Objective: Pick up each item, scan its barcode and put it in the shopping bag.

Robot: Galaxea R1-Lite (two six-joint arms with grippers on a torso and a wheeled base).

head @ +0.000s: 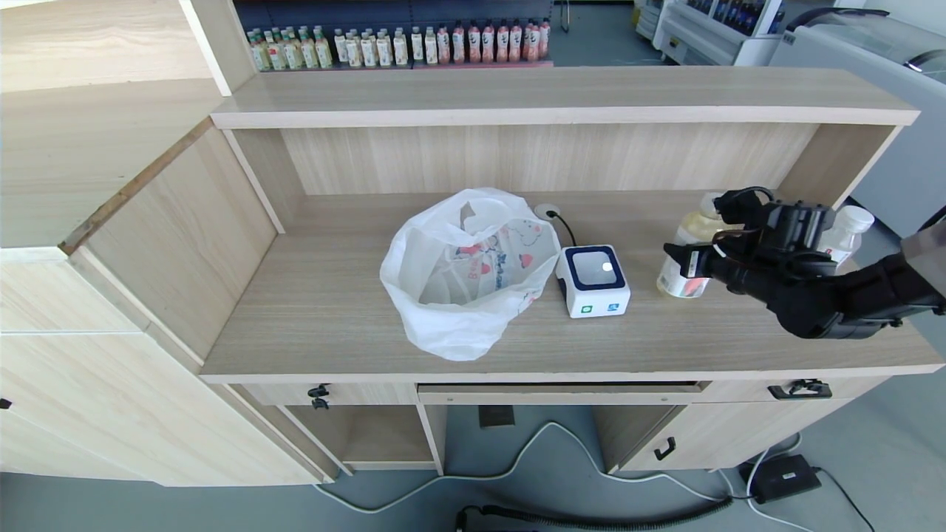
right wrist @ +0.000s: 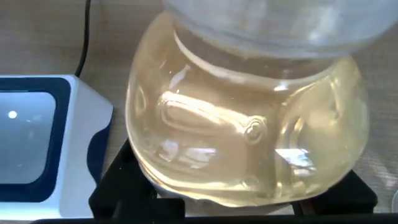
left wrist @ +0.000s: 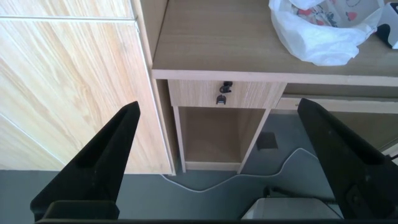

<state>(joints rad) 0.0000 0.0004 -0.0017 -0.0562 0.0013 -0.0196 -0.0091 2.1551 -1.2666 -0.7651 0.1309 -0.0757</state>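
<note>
**Two bottles on the counter, one gripped beside the scanner**

Farthest left, the left gripper [left wrist: 219, 106] hangs above the level of the counter [head: 332, 310], in front of the cabinet. Its dark fingers [left wrist: 99, 168] are spread wide with nothing between them. Past them, the left wrist view shows a small drawer front with a key [left wrist: 222, 93] in its lock.

Near the middle of the counter lies the white shopping bag [head: 443, 329], its mouth open upward and a printed pattern showing on its inner wall. Just beside it to the right sits the scanner [head: 593, 281], a white box with a dark blue window on top. Its black cable [head: 565, 225] runs back to a hole in the counter.

Right of the scanner and near it stands the yellow bottle [head: 689, 227], upright on the counter, with pale liquid and a white cap. The right gripper [head: 691, 260] is closed against its sides, on the body. In the right wrist view the fingers lie flush with the bottle on both sides.

Farther right, behind the right arm, stands a second bottle [head: 846, 233] with a white cap, near the counter's end wall.
</note>
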